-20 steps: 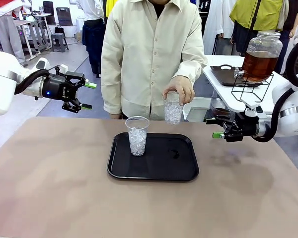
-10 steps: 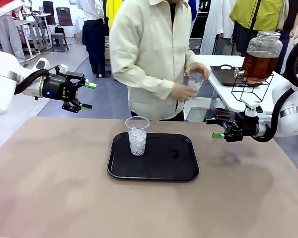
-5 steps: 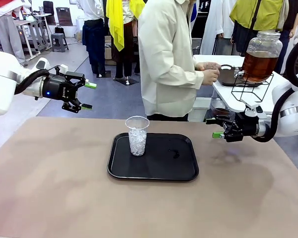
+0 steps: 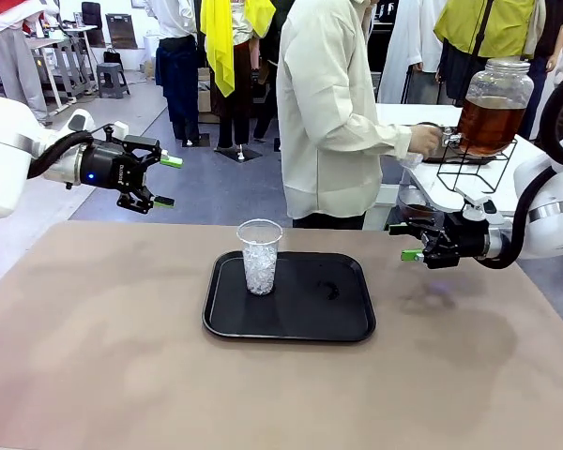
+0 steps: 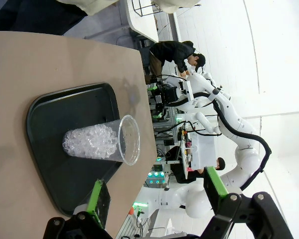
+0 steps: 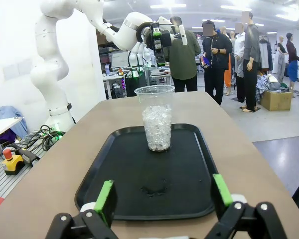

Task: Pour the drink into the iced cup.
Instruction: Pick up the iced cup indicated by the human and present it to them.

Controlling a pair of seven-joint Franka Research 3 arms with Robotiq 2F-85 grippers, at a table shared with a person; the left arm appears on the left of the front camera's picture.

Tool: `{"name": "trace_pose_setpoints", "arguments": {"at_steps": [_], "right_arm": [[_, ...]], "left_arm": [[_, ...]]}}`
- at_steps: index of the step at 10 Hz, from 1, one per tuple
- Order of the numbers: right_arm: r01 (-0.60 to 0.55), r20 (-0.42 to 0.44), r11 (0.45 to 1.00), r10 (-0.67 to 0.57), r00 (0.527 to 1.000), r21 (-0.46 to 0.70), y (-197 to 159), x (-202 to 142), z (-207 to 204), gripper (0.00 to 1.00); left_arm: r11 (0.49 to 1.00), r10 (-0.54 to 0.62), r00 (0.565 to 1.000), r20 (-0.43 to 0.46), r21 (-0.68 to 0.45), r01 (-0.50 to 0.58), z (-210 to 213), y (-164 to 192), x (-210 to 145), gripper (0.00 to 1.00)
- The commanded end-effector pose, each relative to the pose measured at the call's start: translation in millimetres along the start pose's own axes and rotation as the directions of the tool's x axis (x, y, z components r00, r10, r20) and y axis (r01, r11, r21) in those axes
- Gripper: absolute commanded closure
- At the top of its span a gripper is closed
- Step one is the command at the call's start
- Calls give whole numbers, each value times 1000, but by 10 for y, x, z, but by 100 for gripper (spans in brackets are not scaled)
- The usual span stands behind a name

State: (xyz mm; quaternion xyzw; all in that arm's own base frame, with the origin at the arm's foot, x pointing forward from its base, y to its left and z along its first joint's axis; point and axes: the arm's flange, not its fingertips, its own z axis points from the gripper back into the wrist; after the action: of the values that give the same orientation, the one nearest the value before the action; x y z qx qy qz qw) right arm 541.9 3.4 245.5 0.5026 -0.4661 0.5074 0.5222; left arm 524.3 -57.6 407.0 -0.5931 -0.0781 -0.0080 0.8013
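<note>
The iced cup (image 4: 260, 255), clear plastic and half full of ice cubes, stands upright at the back left of a black tray (image 4: 291, 333). It also appears in the left wrist view (image 5: 97, 142) and the right wrist view (image 6: 157, 119). The drink (image 4: 488, 125) is amber liquid in a glass dispenser jar on a wire stand at the far right. A person's hand (image 4: 425, 141) reaches to the jar's tap. My left gripper (image 4: 168, 181) (image 5: 157, 191) hangs open above the table's far left. My right gripper (image 4: 403, 241) (image 6: 162, 196) hovers open right of the tray, holding nothing.
The dispenser stands on a white side table (image 4: 422, 173) beyond the main table's right corner, beside a dark tray (image 4: 422, 142). The person stands between that table and the brown tabletop (image 4: 122, 356). A small wet mark (image 4: 331, 291) lies on the tray.
The person has turned further toward the side table and reached the dispenser with the second ice cup taken from above the tray. Both arms stay still.
</note>
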Motion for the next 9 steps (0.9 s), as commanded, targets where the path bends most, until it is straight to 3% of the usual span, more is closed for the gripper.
{"name": "trace_pose_setpoints", "arguments": {"at_steps": [1, 9], "right_arm": [[4, -3, 1000, -4, 1000, 2, -5, 27, -18, 0], [4, -3, 1000, -4, 1000, 2, -5, 27, -18, 0]], "left_arm": [[1000, -4, 1000, 0, -1, 4, 4, -11, 3, 0], [1000, -4, 1000, 0, -1, 4, 4, -11, 3, 0]]}}
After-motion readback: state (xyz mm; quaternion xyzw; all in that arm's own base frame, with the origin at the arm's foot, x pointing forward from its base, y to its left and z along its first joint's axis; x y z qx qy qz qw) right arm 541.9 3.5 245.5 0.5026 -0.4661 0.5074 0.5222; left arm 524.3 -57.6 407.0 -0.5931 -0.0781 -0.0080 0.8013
